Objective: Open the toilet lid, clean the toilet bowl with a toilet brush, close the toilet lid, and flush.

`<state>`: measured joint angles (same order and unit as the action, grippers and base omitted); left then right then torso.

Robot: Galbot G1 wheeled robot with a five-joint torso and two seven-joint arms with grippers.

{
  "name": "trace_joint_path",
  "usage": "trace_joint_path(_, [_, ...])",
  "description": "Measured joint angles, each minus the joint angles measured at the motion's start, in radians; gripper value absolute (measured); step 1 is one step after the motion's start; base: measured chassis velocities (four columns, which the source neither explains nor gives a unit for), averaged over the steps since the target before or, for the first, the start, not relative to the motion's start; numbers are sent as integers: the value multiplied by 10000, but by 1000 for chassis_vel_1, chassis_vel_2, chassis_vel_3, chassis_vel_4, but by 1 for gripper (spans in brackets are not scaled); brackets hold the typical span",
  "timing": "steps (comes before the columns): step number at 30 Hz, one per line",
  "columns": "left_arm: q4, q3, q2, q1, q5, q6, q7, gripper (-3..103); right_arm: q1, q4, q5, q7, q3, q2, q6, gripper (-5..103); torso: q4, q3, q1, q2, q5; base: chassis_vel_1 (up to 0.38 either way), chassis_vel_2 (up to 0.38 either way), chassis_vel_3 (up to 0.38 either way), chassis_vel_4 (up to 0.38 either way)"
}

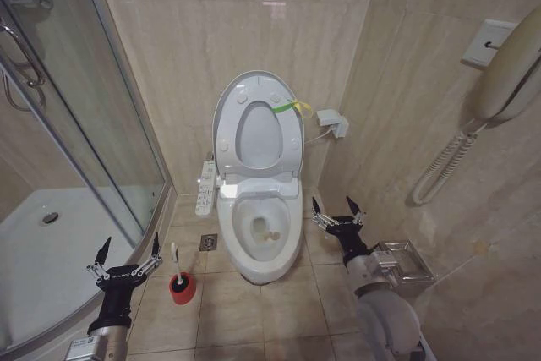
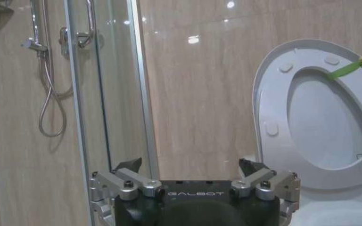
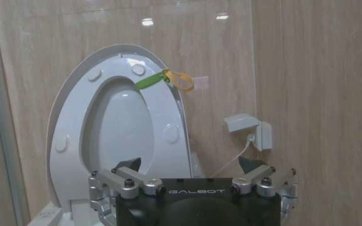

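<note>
Two hands hang low before the toilet, both released with fingers spread and nothing between them. The left hand (image 1: 128,255) is above the tiled floor (image 1: 245,310) just beside the curved rim of the shower tray (image 1: 34,234); its wrist view shows the same hand (image 2: 193,172) facing the glass shower door (image 2: 105,94) and the tiled wall. The right hand (image 1: 338,209) is held beside the right flank of the toilet bowl (image 1: 262,251), near the right-hand wall; its wrist view shows this hand (image 3: 193,169) pointing at the raised lid.

The toilet bowl stands on the floor against the back wall, open, with a white control panel (image 1: 205,188) on its left side. The toilet lid (image 1: 228,107) is upright against the back wall, the ring-shaped seat (image 1: 292,137) raised flat against it; a yellow-green band (image 1: 292,108) is tied at the right edge. The lid (image 2: 269,70) (image 3: 68,103) and the band (image 2: 348,70) (image 3: 162,79) also appear in both wrist views.

The toilet brush (image 1: 175,258) stands upright in its red holder cup (image 1: 182,288) on the floor, between the left hand and the bowl, apart from both. A floor drain (image 1: 208,243) lies just beside the bowl's left base. A small white box (image 1: 332,122) with a cable is fixed to the right-hand wall near the lid.
</note>
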<state>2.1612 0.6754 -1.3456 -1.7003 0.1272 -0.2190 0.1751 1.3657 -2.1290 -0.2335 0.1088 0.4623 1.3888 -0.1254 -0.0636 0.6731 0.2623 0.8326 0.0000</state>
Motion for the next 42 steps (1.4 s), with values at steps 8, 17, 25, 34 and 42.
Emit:
trace_joint_path(8, [0,0,0,0,0,0,0,100,0,0,-3,4,0,-1,0,100,0,0,0,0,0,0,0,0,0])
trace_joint_path(17, [0,0,0,0,0,0,0,100,-1,0,-4,7,0,-1,0,100,0,0,0,0,0,0,0,0,0])
trace_joint_path(25, [0,0,0,0,0,0,0,100,-1,0,-4,8,0,-2,2,100,0,0,0,0,0,0,0,0,0])
trace_joint_path(34, [0,0,0,0,0,0,0,100,-1,4,-3,8,0,-1,2,100,0,0,0,0,0,0,0,0,0])
trace_joint_path(42, [0,0,0,0,0,0,0,100,-1,5,-3,8,0,-1,2,100,0,0,0,0,0,0,0,0,0])
